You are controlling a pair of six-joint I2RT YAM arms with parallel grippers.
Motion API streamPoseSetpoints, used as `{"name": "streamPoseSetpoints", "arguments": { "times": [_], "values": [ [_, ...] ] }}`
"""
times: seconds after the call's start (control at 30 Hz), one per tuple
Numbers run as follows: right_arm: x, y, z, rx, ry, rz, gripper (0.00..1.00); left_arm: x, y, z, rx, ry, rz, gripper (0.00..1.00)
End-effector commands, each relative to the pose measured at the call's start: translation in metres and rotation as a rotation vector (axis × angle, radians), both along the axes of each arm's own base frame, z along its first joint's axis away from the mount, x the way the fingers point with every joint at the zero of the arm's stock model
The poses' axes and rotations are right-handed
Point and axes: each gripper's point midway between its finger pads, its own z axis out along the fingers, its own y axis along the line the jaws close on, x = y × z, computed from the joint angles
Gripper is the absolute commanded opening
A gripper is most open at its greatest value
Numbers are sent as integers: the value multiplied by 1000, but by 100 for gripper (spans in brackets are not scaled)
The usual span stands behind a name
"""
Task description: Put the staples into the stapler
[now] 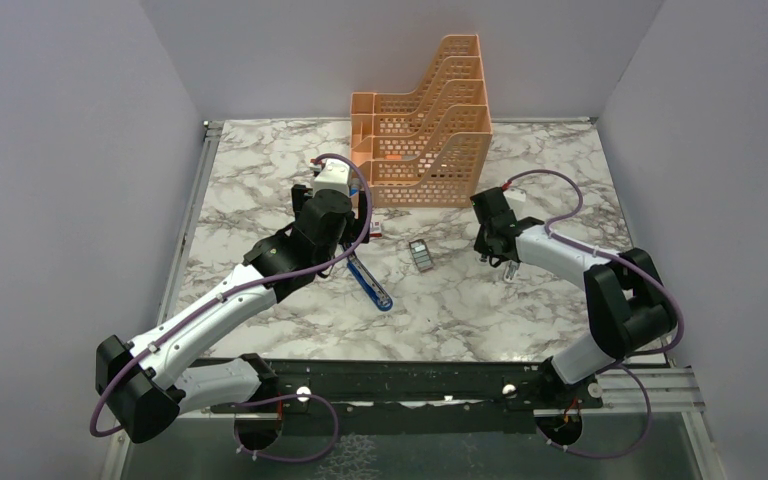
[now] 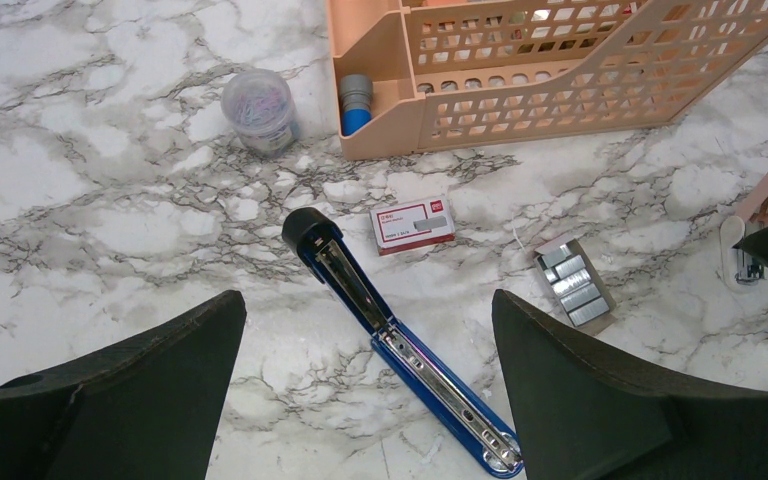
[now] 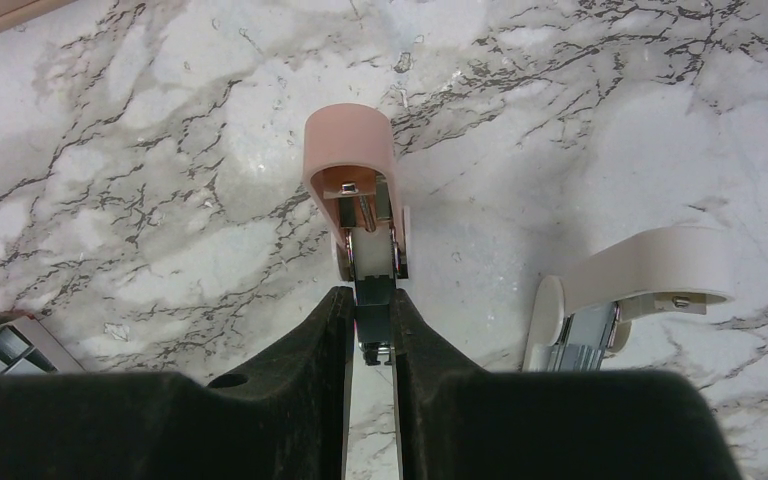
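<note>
Your left gripper [image 2: 367,305] - wide open by the blue stapler [image 2: 400,350].
Right gripper [image 3: 370,312] - clamped on a pink stapler [image 3: 348,140].

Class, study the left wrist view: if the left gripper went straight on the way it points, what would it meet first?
Most likely the blue stapler, lying open in line with the gap of the left gripper; depth is hard to judge.
</note>
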Motion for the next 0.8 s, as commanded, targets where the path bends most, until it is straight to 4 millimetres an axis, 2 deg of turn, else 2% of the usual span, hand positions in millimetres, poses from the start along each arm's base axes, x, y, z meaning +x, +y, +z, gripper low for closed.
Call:
{"name": "streamPoseSetpoints", "arguments": {
  "times": [0.0,0.33,0.6,0.77],
  "values": [
    [3,-2,-7,-3,-5,-8,23,1,-1,1,-6,-11,-4,94],
    [1,-6,-9,-16,4,-20,23,2,-2,1,-5,-11,-5,94],
    [8,-1,17,15,-61,-11,23,3,-3,1,-5,-10,-6,94],
    [9,-3,23,14,-78,-18,23,3,-3,2,-6,-11,-6,94]
  ]
}}
